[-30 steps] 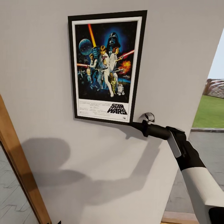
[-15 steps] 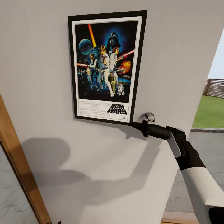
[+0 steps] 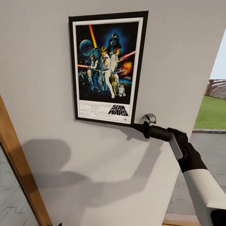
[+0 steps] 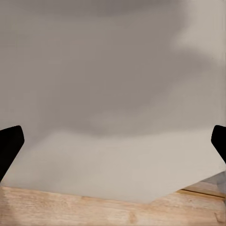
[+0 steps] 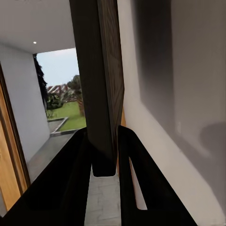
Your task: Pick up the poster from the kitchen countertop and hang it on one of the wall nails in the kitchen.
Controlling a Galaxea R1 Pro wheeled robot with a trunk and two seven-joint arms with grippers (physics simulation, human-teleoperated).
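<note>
The poster (image 3: 106,67) sits upright against the wall (image 3: 175,56), upper centre. The right gripper (image 5: 104,160) is clamped on its lower right corner. The left gripper's (image 4: 113,141) fingers are spread apart.

Poster (image 3: 106,67) flat against the wall (image 3: 175,56), upright. Right gripper (image 3: 134,125) at its lower right corner, fingers either side of the poster's edge (image 5: 101,94). Wooden door frame (image 3: 18,166) lower left, doorway opening outdoors (image 3: 215,103) on the right.

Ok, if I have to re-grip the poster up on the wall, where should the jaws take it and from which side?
Judging by its pose, take the poster at its thin frame edge near the lower right corner, coming from the right, where the right gripper is clamped now. It lies flat against the wall, so only the edge offers two faces to pinch.
</note>
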